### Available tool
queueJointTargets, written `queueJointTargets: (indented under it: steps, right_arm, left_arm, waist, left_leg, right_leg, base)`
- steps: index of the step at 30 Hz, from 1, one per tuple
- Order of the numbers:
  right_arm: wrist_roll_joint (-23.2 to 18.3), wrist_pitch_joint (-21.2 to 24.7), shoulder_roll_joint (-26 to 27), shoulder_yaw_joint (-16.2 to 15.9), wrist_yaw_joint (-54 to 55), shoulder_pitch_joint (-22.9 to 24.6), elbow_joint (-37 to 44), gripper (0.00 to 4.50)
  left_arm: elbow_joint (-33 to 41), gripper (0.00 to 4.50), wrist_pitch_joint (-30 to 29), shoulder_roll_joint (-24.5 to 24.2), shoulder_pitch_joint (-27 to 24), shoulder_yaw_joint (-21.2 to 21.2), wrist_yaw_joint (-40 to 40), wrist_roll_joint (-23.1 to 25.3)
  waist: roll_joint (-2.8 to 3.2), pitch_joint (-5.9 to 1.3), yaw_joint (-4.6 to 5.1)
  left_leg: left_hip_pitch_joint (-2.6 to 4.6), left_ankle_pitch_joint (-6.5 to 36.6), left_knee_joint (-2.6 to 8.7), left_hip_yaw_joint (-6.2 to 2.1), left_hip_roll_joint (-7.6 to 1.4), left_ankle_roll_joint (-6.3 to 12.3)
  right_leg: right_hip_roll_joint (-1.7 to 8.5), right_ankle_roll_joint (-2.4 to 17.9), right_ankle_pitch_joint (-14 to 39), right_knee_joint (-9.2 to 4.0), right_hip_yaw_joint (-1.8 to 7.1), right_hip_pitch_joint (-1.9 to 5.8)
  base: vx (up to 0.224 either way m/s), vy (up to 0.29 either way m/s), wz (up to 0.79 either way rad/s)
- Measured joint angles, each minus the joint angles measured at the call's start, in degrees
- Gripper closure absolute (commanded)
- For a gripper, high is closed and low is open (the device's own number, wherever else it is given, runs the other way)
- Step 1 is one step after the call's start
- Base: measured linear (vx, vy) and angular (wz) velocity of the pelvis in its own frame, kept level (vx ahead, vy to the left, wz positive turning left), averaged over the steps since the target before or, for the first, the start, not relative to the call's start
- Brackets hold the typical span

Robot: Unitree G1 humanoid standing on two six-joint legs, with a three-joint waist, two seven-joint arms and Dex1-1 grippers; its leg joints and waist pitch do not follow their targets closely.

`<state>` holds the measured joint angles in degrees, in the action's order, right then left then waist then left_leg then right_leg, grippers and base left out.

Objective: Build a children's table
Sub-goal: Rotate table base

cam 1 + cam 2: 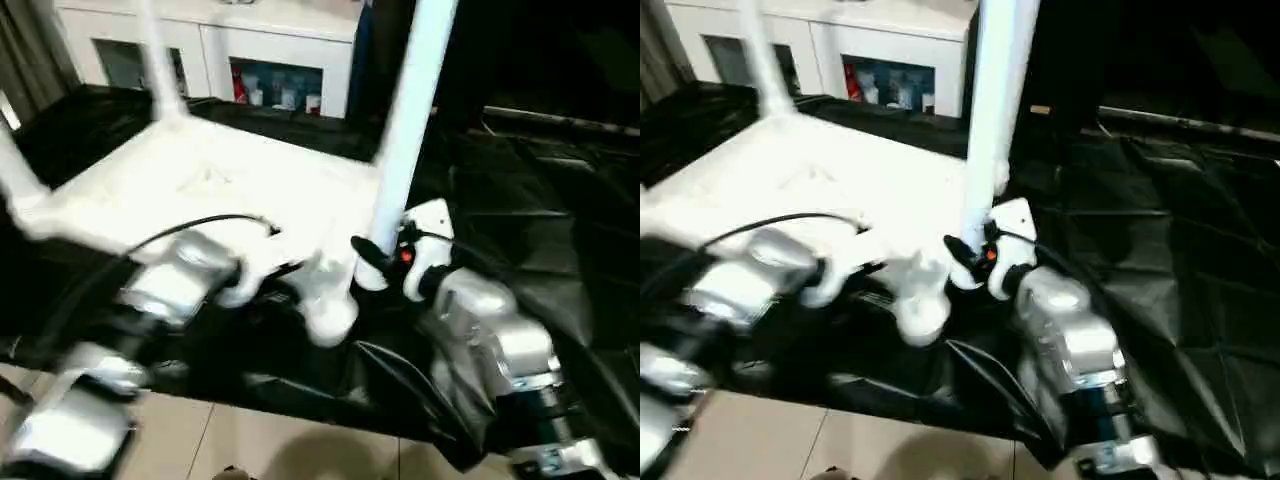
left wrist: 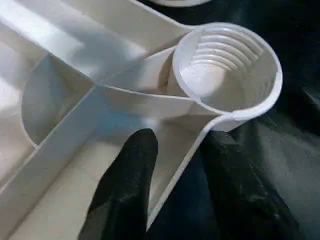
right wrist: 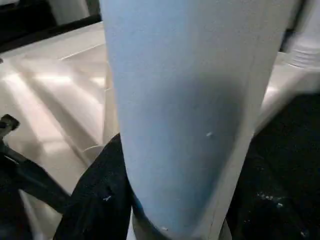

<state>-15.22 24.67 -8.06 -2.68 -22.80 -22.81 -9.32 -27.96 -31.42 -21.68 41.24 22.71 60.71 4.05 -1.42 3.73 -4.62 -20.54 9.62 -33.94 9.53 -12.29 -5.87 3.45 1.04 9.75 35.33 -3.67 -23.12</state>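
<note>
We see the small white plastic children's table (image 1: 210,185) lying upside down on the large black-draped table (image 1: 560,230), its ribbed underside facing up and filling the ten o'clock part of the head view. Two long white tapered tube legs rise from its corners: one at eleven o'clock (image 1: 160,60) and one at nine o'clock (image 1: 15,175); a third is held loose near the centre (image 1: 405,120).

Our right gripper (image 1: 375,262) is closed around the base of the centre leg (image 3: 185,110); in the right wrist view a black finger (image 3: 95,200) presses against the tube's side.

Our left gripper (image 2: 175,190) is closing on the thin white edge wall of the tabletop, one black finger (image 2: 125,185) inside the rim and the other outside over the black cloth. Just beyond its fingertips sits the empty round threaded corner socket (image 2: 227,67).

At twelve o'clock, behind the tables, stands a white cabinet with glass doors (image 1: 270,45).
</note>
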Motion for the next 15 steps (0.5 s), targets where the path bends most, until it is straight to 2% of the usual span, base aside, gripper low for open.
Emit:
queueJointTargets:
  steps: [7,10,14,15]
  right_arm:
    - [0.04,0.58,-0.57,1.1,0.42,0.01,0.02,2.57]
    - [0.05,1.2,-0.66,1.01,0.33,0.01,0.04,2.57]
    - [0.07,1.48,-0.92,0.94,-0.19,0.0,0.05,2.57]
    - [0.13,1.48,-1.21,0.82,-0.27,-0.02,0.07,2.57]
  left_arm:
    - [0.42,3.42,-6.85,4.06,-0.06,-4.19,-11.47,1.09]
    - [2.8,3.58,-9.61,4.5,-0.71,-4.29,-11.82,0.73]
    - [5.57,3.83,-10.12,4.51,-2.26,-4.52,-11.29,-0.35]
    - [5.97,3.54,-8.48,4.1,-2.86,-4.27,-10.78,-0.45]
  waist:
    - [0.01,0.0,1.49]
    - [0.01,0.0,1.5]
    - [0.01,0.0,1.17]
    - [0.01,-0.01,1.13]
  left_leg:
    - [0.29,0.01,0.14,-0.59,0.34,-0.03]
    - [0.28,0.02,0.29,-0.57,0.35,-0.03]
    - [0.22,0.05,0.42,-0.57,0.34,-0.01]
    - [0.22,0.06,0.44,-0.57,0.34,0.0]
  right_leg:
    - [-0.05,0.03,-0.03,-0.1,-0.22,0.0]
    - [-0.05,0.05,-0.04,-0.22,-0.2,-0.02]
    - [-0.05,0.06,-0.04,-0.3,-0.21,-0.04]
    - [-0.05,0.06,-0.04,-0.31,-0.2,-0.04]
  base:
    - [0.0,0.0,0.0]
    - [0.0,0.0,0.0]
    - [0.0,0.0,0.0]
    - [0.0,0.0,0.0]
